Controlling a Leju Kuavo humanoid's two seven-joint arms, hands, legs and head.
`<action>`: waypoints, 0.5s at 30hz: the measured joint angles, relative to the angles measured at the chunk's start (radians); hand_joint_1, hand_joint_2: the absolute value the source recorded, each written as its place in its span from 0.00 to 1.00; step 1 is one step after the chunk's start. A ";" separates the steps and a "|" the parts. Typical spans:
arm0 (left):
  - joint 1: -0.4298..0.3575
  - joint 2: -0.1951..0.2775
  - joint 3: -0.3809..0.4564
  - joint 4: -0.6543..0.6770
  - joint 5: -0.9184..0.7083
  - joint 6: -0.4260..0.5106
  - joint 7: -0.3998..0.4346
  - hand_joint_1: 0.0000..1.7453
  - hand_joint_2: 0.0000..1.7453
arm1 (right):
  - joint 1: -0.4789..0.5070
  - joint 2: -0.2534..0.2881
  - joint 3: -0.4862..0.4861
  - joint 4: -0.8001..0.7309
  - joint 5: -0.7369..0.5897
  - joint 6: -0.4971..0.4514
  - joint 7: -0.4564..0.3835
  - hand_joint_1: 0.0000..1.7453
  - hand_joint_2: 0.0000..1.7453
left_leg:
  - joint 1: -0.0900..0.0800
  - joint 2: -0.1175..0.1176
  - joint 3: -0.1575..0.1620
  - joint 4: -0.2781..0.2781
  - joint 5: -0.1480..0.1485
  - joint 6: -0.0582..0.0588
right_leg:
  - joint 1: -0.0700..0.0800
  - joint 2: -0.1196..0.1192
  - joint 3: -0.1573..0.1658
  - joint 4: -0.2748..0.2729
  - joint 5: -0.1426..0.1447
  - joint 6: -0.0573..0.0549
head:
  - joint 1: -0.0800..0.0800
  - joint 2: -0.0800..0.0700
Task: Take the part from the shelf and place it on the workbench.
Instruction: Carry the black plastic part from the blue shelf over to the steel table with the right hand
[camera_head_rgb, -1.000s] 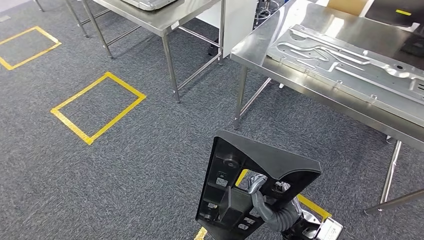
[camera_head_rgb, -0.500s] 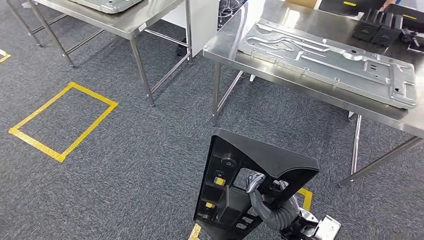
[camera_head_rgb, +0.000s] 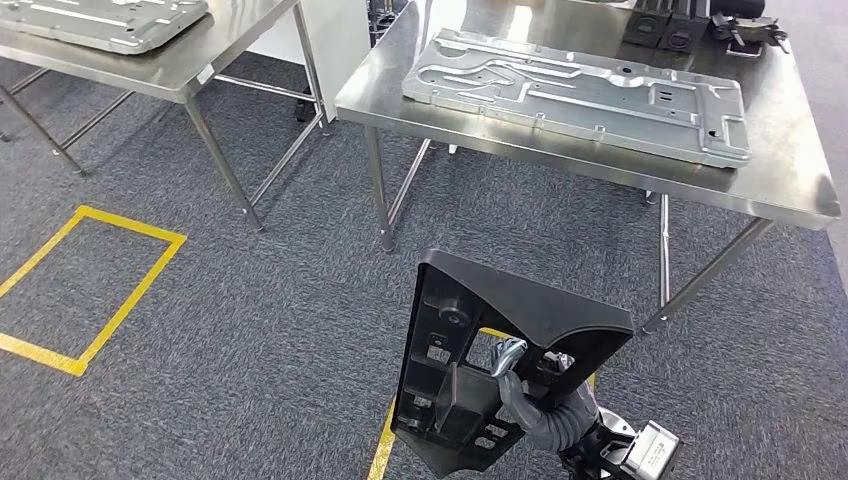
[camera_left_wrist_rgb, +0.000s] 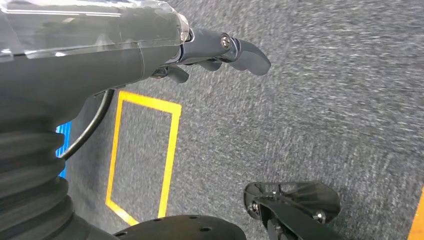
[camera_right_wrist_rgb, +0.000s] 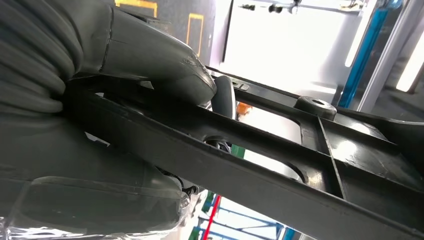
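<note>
While the right hand (camera_head_rgb: 520, 385) is gripping the black part (camera_head_rgb: 505, 365) upright above the carpet, a metal plate (camera_head_rgb: 580, 95) is occupying the table (camera_head_rgb: 790, 185) at 12 o'clock, and the left hand (camera_left_wrist_rgb: 220, 50) is hanging with fingers loosely curled, holding nothing.

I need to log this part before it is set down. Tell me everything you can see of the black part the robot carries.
The black part is a flat, roughly triangular moulded panel, plastic by its look, matt on its broad top face. Its underside shows ribs, round bosses, rectangular cutouts and small holes with the floor showing through. It is held tilted, the wide end up and the narrow end down, above the grey carpet and short of the steel workbench. The right hand grips it through a central opening; in the right wrist view the fingers wrap one of its ribs. Nothing else touches it.
</note>
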 joint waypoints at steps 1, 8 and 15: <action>0.000 0.000 0.000 0.000 0.000 0.000 0.000 0.00 1.00 | -0.002 0.000 0.001 0.002 0.000 0.002 0.000 1.00 1.00 | 0.003 -0.005 0.021 -0.047 0.036 0.000 | 0.000 0.014 0.001 0.002 0.000 0.001 | 0.000 0.000; 0.004 -0.002 0.002 0.000 0.002 0.003 0.002 0.00 1.00 | -0.012 0.001 0.003 0.004 0.000 0.009 0.001 1.00 1.00 | 0.013 -0.060 0.108 -0.263 0.119 0.028 | -0.003 0.079 -0.023 0.016 0.008 0.041 | 0.000 0.000; 0.011 -0.006 0.004 0.000 0.004 0.007 0.005 0.00 1.00 | -0.019 0.001 0.005 0.013 -0.002 0.011 0.001 1.00 1.00 | 0.012 0.027 0.111 -0.275 0.124 0.048 | -0.011 -0.029 -0.156 0.291 -0.106 0.071 | 0.000 0.000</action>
